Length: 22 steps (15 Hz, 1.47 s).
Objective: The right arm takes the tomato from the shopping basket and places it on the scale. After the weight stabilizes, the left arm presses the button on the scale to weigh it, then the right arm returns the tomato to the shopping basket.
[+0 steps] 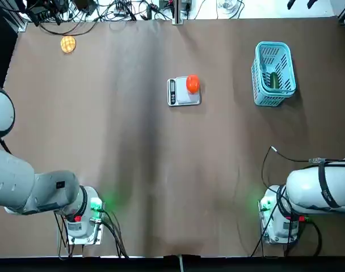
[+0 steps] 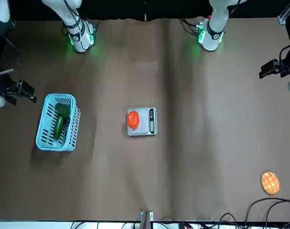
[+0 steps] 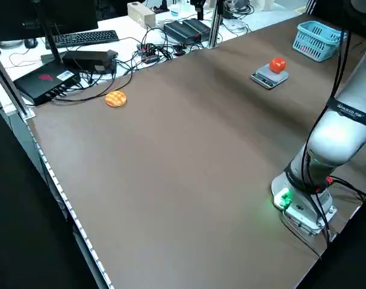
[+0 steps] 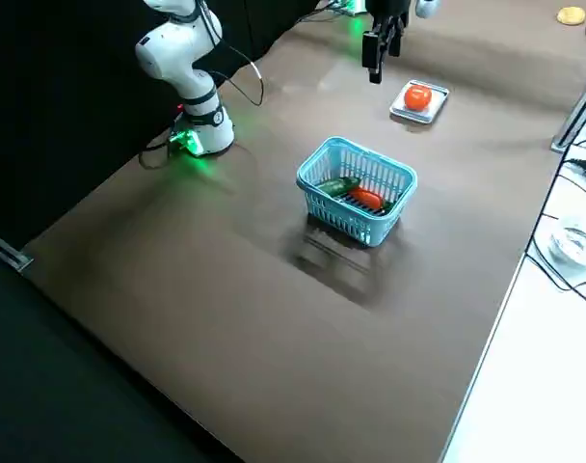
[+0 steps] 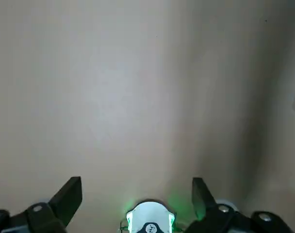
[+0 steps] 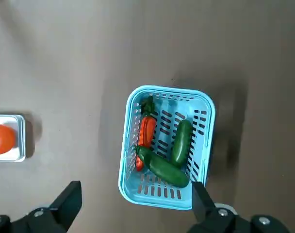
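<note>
The orange-red tomato (image 1: pixel 192 84) rests on the silver scale (image 1: pixel 181 97) at the middle of the table, on the platform's far right part, away from the dark control strip. To the right stands the light-blue shopping basket (image 1: pixel 273 45), with green vegetables and a red one inside. Seen from the right wrist, the tomato (image 6: pixel 2 138) and the basket (image 6: pixel 169 91) lie far below. My right gripper (image 6: pixel 135 199) is open and holds nothing, high up near its base. High over bare table by its own base, my left gripper (image 5: pixel 137 194) is open too.
A flat yellow-orange round item (image 1: pixel 68 43) lies at the far left corner. Cables (image 1: pixel 104 11) and electronics line the far edge beyond the table. Both arm bases (image 1: pixel 81 218) glow green at the near edge.
</note>
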### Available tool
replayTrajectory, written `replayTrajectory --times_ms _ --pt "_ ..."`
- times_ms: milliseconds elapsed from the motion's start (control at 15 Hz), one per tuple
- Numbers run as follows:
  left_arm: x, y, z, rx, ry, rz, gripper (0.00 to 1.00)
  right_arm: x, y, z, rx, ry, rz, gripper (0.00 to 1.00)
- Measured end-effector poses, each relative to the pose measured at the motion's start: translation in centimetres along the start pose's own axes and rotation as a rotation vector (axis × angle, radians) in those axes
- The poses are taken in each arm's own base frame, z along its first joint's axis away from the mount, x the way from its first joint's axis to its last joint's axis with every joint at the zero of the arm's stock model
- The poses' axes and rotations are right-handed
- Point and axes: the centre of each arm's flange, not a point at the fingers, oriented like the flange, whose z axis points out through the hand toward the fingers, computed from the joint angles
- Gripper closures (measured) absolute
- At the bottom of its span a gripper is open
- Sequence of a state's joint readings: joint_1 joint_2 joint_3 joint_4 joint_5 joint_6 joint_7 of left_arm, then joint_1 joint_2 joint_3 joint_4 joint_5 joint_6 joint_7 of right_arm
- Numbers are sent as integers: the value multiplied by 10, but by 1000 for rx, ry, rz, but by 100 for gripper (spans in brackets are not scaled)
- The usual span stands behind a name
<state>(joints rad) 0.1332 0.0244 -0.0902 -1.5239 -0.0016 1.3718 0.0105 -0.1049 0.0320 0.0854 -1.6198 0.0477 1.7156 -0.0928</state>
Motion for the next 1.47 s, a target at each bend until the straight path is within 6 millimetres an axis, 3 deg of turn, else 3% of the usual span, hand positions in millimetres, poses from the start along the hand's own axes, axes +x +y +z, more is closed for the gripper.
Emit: replayTrajectory --times_ms 667,1067,1467 --pt "-21 9 1 3 40 -68 0 0 0 0 0 0 -1 0" --pt "-32 -13 4 -16 42 -79 0 0 -1 0 0 0 -1 0" --pt "-32 1 4 -10 42 -54 0 0 -1 0 0 0 -1 0"
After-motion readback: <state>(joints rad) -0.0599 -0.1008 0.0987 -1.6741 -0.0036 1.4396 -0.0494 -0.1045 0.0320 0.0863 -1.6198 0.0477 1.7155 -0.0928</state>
